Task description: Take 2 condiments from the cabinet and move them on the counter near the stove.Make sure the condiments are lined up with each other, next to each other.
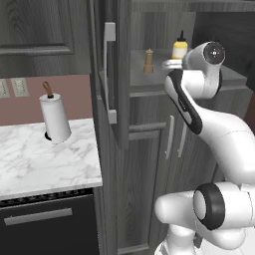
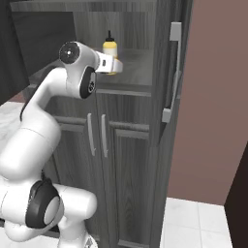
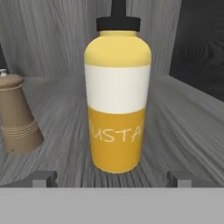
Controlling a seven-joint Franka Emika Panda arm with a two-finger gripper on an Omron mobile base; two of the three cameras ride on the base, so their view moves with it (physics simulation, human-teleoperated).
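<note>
While my arm reaches up into the shelf niche, I take the scene from the left side across. Farthest left in the left base view lies the white marble counter (image 1: pixel 35 164), with a white paper-towel roll (image 1: pixel 56 118) standing upright on it against the pinkish wall. Next comes the open door of the tall dark grey cabinet (image 1: pixel 149 174), its long silver bar handle (image 1: pixel 108 74) facing me edge-on. On the shelf inside stands the small brown pepper mill (image 1: pixel 148 61), upright; in my hand view it sits at the left edge (image 3: pixel 17 116), near the bottle but apart from it. Just right of the mill stands the yellow squeeze bottle (image 3: pixel 117 100), upright on the woodgrain shelf, with a white band round its middle, pale lettering below and a dark nozzle on top. My gripper (image 3: pixel 112 178) is spread as wide as it goes and holds nothing: the fingertips (image 3: pixel 43 178) sit low on either side of the bottle's base, with shelf showing between each tip and the bottle. Below the shelf, the double lower doors are closed
</note>
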